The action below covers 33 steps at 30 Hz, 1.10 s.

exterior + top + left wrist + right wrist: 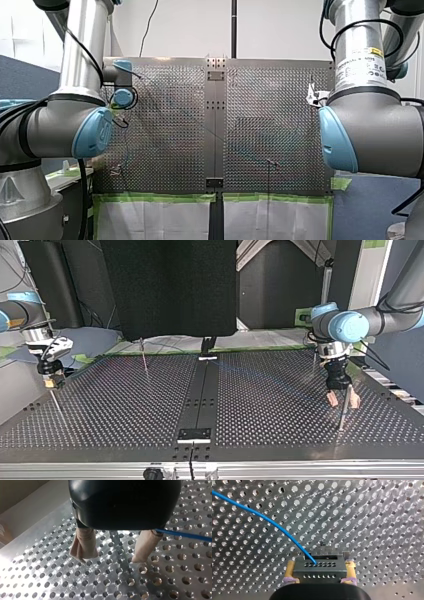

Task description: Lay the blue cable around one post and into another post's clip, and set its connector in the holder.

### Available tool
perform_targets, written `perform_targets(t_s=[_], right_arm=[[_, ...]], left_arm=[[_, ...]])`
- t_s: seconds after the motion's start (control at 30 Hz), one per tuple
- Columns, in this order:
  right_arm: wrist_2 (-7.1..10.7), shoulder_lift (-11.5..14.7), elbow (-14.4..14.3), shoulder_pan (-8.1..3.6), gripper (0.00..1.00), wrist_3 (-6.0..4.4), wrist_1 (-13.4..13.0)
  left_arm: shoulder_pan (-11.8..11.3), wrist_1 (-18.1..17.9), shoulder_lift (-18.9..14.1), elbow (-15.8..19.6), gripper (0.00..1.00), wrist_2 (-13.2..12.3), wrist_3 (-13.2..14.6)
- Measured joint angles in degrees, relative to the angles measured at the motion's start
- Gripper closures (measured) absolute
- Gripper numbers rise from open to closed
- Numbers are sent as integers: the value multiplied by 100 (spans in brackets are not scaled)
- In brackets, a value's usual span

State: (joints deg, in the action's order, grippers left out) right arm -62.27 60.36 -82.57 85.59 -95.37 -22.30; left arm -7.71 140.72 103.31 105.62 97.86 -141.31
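My right gripper (320, 566) is clenched on the connector (319, 573), a dark block with rows of small holes. Its yellow pads (290, 571) pinch the block by its two side faces. The blue cable (262, 517) enters one hole in the block's upper row and curves away ahead of the gripper over the perforated desk (374, 517). In the top view this gripper hangs at about 9 o'clock on the desk, close to its edge.

My left gripper (112, 556) is released. Its beige pads (85, 543) stand well apart, point down at the desk and grip nothing. The blue cable comes out from behind one finger and runs off sideways, just beside that finger; whether it touches the finger I cannot tell. In the top view this gripper is at about 3 o'clock on the desk, and a thin upright post (343, 414) stands at the gap between its pads. I cannot tell whether the post is between the pads or just in front of them.

A second thin post (144, 360) stands at about 11 o'clock in the top view, well apart from both grippers. A dark centre strip (202, 390) runs from 12 to 6 o'clock between the desk's two halves. In that view the cable is too thin to follow across the desk.
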Motion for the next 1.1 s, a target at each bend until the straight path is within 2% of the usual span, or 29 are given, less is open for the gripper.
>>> perform_targets(t_s=[0.17,0.37,1.0,1.03,1.1], right_arm=[[93,0,6,12,100,21,-100],[122,0,9,14,100,12,-114],[127,-5,5,-22,100,-19,-184],[127,-5,5,-22,97,-17,-190],[127,-5,7,-20,97,-14,-198]], left_arm=[[0,0,-1,0,0,0,13],[0,0,-1,0,0,0,20],[0,0,0,0,0,-6,32],[0,0,0,0,0,-7,32],[0,0,0,0,0,-8,33]])
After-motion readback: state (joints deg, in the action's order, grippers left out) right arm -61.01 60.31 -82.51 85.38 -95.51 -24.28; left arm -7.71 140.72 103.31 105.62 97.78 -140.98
